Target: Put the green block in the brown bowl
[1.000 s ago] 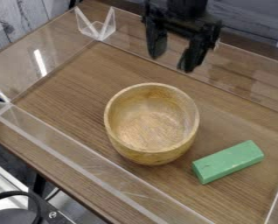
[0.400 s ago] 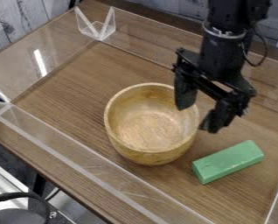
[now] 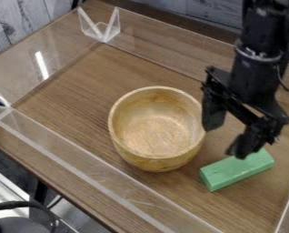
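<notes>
Brown bowl [image 3: 158, 127] is sitting empty, just left of the gripper [image 3: 232, 130] and slightly below it in frame. Gripper is hanging with jaws spread wide, nothing between them, pointing down. It has been travelling from the far edge of the table [image 3: 74, 86] across and down toward the near right, now arriving right over the green block [image 3: 237, 168], which is lying flat just below the fingertips, beside the bowl, not in it. Means the approach is nearly lined up; grasp not yet made, likely needs a little more descent.
</notes>
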Available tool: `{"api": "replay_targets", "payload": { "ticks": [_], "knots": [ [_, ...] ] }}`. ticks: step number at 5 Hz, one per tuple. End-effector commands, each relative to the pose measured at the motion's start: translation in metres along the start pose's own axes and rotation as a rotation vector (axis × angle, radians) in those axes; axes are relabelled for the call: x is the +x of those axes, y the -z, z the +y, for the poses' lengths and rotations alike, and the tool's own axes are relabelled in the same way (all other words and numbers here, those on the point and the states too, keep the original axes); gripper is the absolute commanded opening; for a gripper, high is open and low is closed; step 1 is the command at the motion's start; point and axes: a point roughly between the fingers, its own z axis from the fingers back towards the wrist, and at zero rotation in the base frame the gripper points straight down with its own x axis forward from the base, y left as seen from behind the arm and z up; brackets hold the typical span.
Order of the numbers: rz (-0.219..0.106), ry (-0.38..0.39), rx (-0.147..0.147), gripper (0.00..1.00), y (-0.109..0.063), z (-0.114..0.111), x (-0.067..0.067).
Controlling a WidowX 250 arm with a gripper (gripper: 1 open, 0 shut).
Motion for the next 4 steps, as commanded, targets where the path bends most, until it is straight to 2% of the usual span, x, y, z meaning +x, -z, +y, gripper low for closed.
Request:
{"api": "replay_targets", "payload": {
  "ticks": [1, 4],
  "knots": [
    [-0.032, 0.033, -0.003, 1.0, 0.002, -0.006, 0.012],
    [0.006, 0.082, -0.02, 1.0, 0.036, -0.008, 0.026]
  ]
}}
